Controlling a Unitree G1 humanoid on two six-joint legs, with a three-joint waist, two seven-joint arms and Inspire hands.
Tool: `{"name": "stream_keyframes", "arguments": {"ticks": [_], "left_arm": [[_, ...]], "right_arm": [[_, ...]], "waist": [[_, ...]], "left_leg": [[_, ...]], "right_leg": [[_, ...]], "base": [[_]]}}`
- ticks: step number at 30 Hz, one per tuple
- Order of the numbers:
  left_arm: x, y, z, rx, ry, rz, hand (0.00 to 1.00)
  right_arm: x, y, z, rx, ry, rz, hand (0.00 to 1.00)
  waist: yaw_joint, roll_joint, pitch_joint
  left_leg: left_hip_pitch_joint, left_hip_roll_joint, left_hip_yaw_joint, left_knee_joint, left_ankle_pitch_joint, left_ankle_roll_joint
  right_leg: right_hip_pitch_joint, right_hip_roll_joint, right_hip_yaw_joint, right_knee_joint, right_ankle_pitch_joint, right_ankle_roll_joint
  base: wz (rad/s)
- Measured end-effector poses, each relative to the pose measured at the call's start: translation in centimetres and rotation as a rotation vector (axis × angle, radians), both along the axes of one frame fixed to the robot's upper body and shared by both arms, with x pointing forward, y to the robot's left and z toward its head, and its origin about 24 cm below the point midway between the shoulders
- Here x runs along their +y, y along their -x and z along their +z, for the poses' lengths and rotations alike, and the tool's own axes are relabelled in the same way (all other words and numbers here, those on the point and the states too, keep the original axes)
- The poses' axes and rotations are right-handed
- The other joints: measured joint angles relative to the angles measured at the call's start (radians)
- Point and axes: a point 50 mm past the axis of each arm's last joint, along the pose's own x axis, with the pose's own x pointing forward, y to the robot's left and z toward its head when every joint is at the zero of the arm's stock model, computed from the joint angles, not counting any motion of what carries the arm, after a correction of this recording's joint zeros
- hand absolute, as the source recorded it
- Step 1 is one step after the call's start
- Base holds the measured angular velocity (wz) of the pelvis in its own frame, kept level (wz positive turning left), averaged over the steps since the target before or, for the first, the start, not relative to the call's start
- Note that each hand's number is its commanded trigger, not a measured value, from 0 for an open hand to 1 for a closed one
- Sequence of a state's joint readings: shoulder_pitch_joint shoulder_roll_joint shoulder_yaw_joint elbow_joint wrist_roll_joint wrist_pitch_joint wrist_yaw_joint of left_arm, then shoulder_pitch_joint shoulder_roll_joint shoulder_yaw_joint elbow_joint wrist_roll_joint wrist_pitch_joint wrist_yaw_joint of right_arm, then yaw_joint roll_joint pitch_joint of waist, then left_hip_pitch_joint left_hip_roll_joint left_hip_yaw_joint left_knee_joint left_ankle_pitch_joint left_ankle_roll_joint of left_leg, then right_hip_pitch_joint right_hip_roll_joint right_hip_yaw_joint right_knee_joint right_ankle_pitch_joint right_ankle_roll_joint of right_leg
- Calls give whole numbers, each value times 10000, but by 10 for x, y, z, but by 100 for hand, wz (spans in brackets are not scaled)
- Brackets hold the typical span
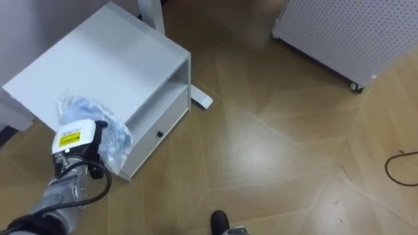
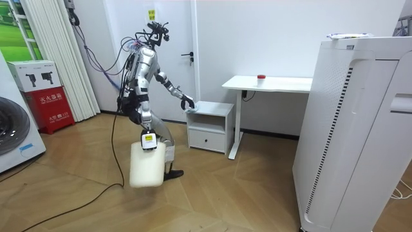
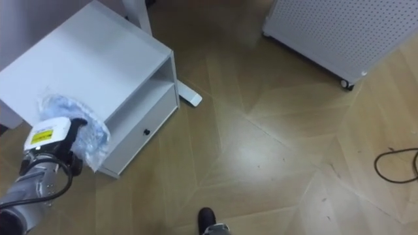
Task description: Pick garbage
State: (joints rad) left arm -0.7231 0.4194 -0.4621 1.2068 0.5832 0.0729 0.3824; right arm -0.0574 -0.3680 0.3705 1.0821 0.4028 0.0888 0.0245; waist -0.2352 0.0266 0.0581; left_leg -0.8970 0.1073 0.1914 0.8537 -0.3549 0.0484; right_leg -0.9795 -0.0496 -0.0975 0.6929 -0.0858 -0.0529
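- Your left hand (image 1: 99, 128) sits in the crumpled clear plastic (image 1: 116, 142) at the near corner of the white cabinet (image 1: 111, 59), on its smooth flat top. You cannot tell whether it has closed on it.
- Expect the plastic to be light, soft, crinkly and slippery, so take a bunched fold rather than a loose edge.
- A white bin (image 2: 147, 167) hangs at your right hand (image 2: 148, 137), whose grip is hidden.

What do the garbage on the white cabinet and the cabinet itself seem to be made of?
Garbage: thin clear plastic film, most likely; it is crumpled, glossy and partly see-through. Cabinet: white laminated or painted board, probably; flat matt panels with square edges.
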Motion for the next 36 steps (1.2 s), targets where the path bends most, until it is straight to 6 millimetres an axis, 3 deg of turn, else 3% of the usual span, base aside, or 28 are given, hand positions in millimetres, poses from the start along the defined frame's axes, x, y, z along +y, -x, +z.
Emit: {"name": "stream_keyframes", "arguments": {"ticks": [12,16,18,19,23,29,36], "left_arm": [[-6,1,-4,-141,474,51,100],[-10,0,-1,-1005,1221,17,100],[-14,1,-2,-1422,1756,-18,100],[-19,3,-4,-1685,2120,-82,100],[-31,9,-11,-2206,2987,-331,100],[-67,25,-30,-2605,5587,-705,100],[-110,58,-67,-1359,8096,-572,100]], "right_arm": [[2,-8,3,-377,423,-164,100],[3,-14,6,-781,678,-215,100],[5,-16,7,-982,774,-246,100],[5,-18,8,-1113,870,-280,100],[5,-30,13,-1612,1103,-567,100],[10,-58,25,-2594,1718,-517,100],[33,-103,46,-4501,1299,-958,100]], "waist": [[258,8,60],[292,-32,126],[431,-88,224],[470,-107,236],[678,-119,235],[1119,-164,217],[1688,-497,98]], "left_leg": [[21,-28,-71,-179,47,41],[60,-52,-51,-263,72,80],[268,-37,-22,-323,73,83],[389,-78,-15,-421,73,82],[663,-138,4,-690,110,73],[1068,-154,15,-980,131,54],[1465,-152,125,-1134,142,39]], "right_leg": [[45,-14,-97,-159,15,-4],[65,-39,-97,-184,0,15],[247,-14,-78,-184,-19,11],[338,-35,-79,-202,-55,31],[553,-53,-20,-378,-86,48],[932,-34,-21,-538,-138,79],[1262,-6,47,-626,-146,84]], "base": [[2],[0],[-3],[0],[1],[0],[-2]]}}
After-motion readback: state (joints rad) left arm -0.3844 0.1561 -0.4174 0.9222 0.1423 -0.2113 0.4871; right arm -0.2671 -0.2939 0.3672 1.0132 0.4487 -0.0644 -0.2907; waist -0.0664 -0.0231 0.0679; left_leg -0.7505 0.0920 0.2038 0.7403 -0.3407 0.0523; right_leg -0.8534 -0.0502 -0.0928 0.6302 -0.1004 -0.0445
